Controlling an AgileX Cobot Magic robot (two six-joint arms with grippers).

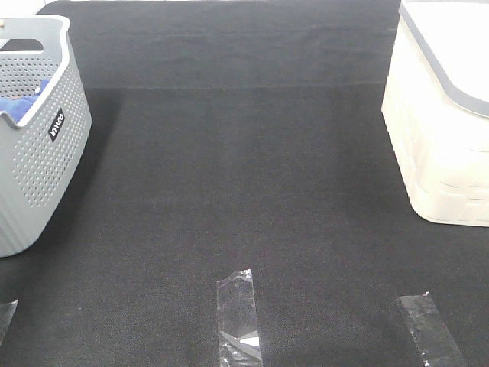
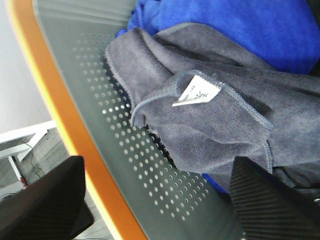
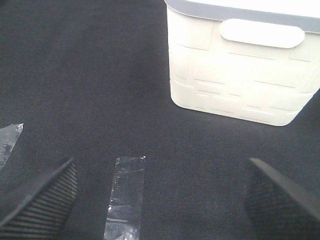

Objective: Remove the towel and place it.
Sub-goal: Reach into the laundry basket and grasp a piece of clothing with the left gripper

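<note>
The towel, grey-lavender with a stitched hem and a small white label, lies crumpled inside the grey perforated basket, on top of a bright blue cloth. My left gripper hangs open just above the basket's rim; one finger is outside the wall and the other is over the towel's edge, holding nothing. In the exterior high view only the basket and a bit of blue cloth show; the towel and both grippers are out of sight there. My right gripper is open over the black mat.
A white lidded bin stands at the right; the right wrist view shows this bin ahead of the right gripper. Strips of clear tape lie on the black mat near its front edge.
</note>
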